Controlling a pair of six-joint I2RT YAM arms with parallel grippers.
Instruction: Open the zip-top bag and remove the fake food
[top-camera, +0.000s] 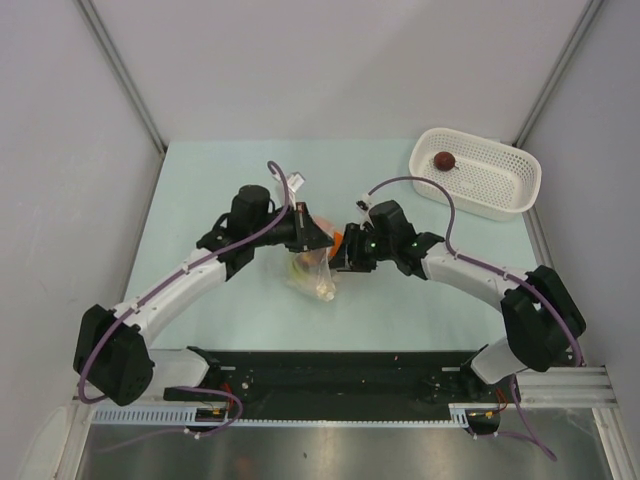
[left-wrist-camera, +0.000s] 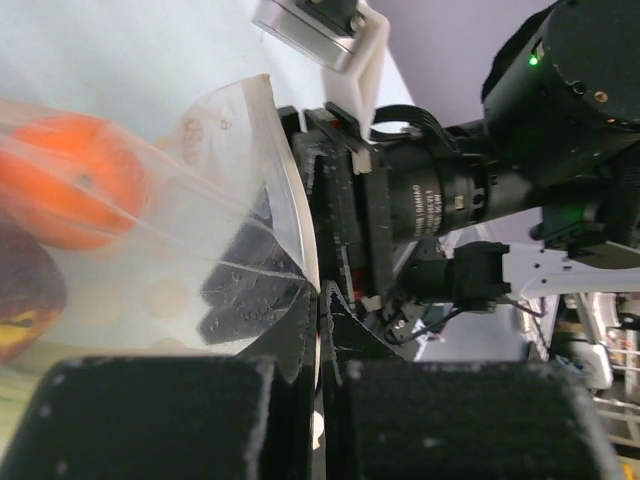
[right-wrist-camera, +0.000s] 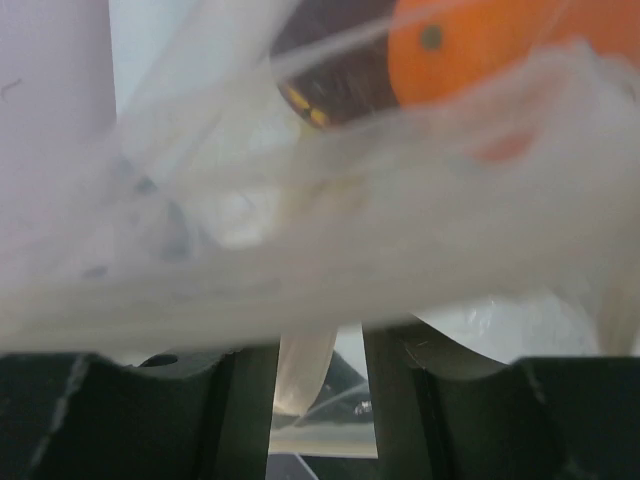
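The zip-top bag (top-camera: 315, 275) hangs between my two grippers at the middle of the table. It holds the orange ball (top-camera: 338, 240) and other fake food. My left gripper (top-camera: 320, 238) is shut on the bag's edge. In the left wrist view the jaws (left-wrist-camera: 322, 290) pinch the clear plastic (left-wrist-camera: 230, 200), with the orange ball (left-wrist-camera: 75, 180) and a dark lump (left-wrist-camera: 25, 290) inside. My right gripper (top-camera: 346, 252) is at the bag's other side. In its own view the fingers (right-wrist-camera: 322, 345) stand a narrow gap apart with a pale fold of bag (right-wrist-camera: 300, 230) between them. Its fingertips are hidden. The orange ball (right-wrist-camera: 480, 40) and a dark lump (right-wrist-camera: 330, 70) show above.
A white perforated basket (top-camera: 500, 195) stands at the back right with one dark red piece (top-camera: 444, 161) in it. Grey walls close in on the left, right and back of the pale green table (top-camera: 200, 200).
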